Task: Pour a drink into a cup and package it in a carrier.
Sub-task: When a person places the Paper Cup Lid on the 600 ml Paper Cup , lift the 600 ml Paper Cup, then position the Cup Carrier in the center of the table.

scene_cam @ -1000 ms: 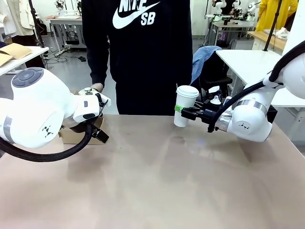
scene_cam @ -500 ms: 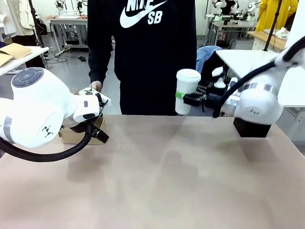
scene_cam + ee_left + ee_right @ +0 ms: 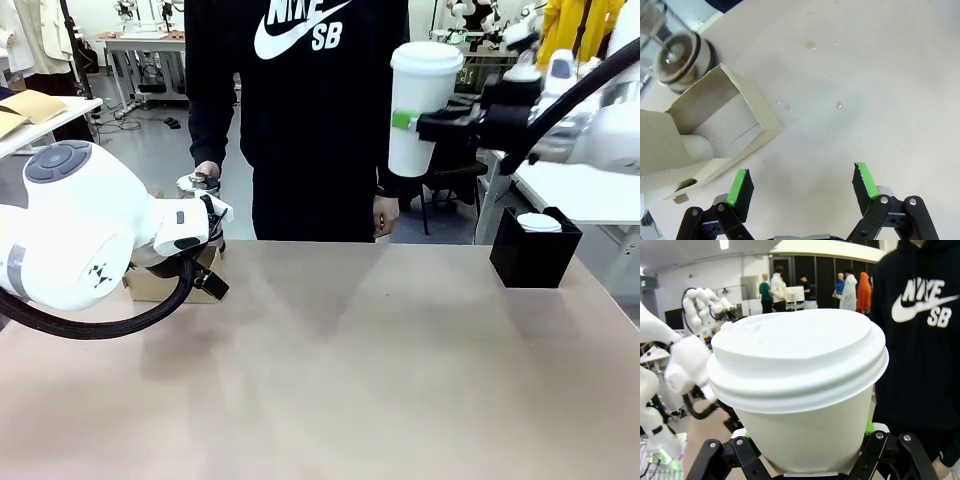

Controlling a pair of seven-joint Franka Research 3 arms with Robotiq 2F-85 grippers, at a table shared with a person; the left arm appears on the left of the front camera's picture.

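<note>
The right jaws are clamping, green pads pressed to either side, on the white paper cup point(image 3: 424, 110), carrying it upright and high above the surface point(image 3: 350, 390), in front of the person point(image 3: 310, 120) standing at the far side. A white lid point(image 3: 790, 355) is sitting on the cup, so the pouring is, by the look of it, done; what is remaining is the packaging. The brown cardboard carrier point(image 3: 752, 105) is waiting well apart from the right jaws, just beside the left jaws, which are hanging wide open and empty over bare surface. Beyond the carrier, farther from the left jaws, a glass pitcher point(image 3: 677, 55) is being held by the person. The surface is showing as matte tan, with a few small droplets point(image 3: 839, 105) lying ahead of the left jaws. Below the right jaws a black box point(image 3: 530, 262) is resting on the surface with white lids stacked in it. The room is looking like a bright workshop, with other tables and several people standing far behind.
</note>
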